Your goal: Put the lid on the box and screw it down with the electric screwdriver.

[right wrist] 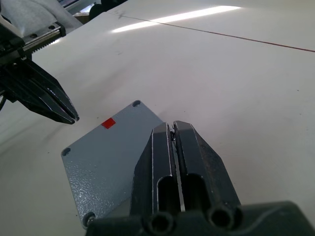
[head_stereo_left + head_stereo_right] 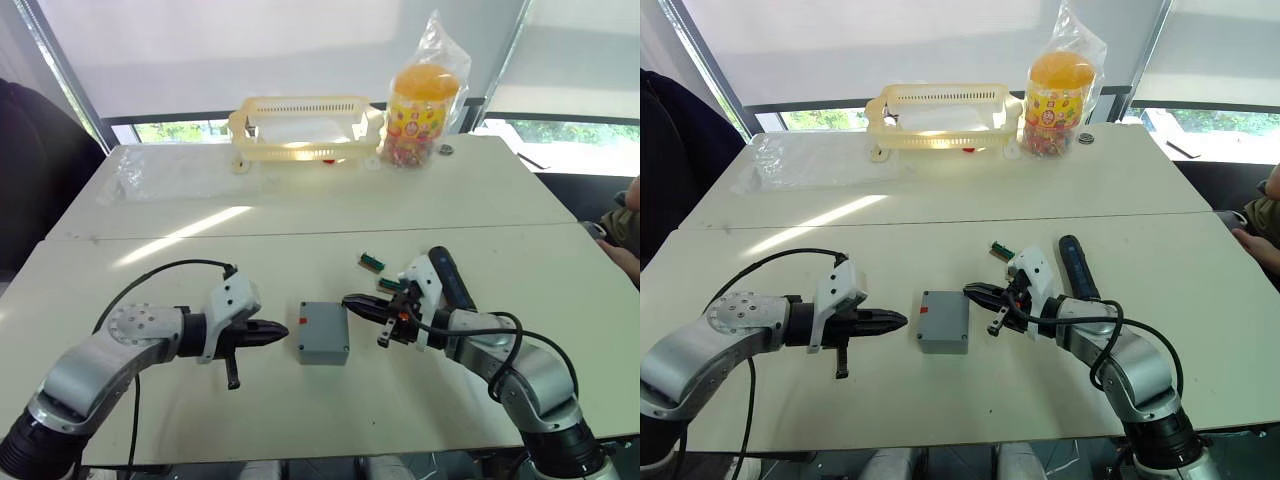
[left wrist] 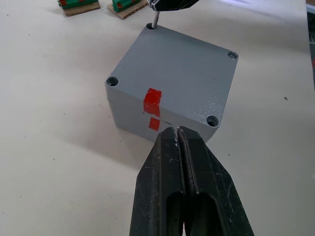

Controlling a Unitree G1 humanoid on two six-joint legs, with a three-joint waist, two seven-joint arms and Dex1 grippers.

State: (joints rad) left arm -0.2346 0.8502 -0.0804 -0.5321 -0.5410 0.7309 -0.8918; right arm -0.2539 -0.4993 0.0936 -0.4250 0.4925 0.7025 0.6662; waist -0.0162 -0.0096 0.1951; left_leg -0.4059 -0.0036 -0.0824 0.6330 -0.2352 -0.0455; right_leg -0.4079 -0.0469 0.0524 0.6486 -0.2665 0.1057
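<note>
The grey lid [image 3: 177, 69] sits on the grey box [image 3: 133, 115] at the middle of the near table, and a red mark crosses their seam. My left gripper [image 2: 283, 331] is shut with nothing in it, its tip just off the box's left side. My right gripper [image 2: 347, 300] is shut on a small screw [image 3: 155, 22], which stands in the lid's far right corner hole. The black electric screwdriver [image 2: 450, 280] lies on the table behind my right wrist.
Small green-brown blocks [image 2: 372, 262] lie just beyond the box. On the far table stand a yellow slatted rack [image 2: 300, 125], a bagged snack jar [image 2: 425, 105] and a clear plastic bag [image 2: 140, 175]. A person [image 2: 625, 225] sits at the right edge.
</note>
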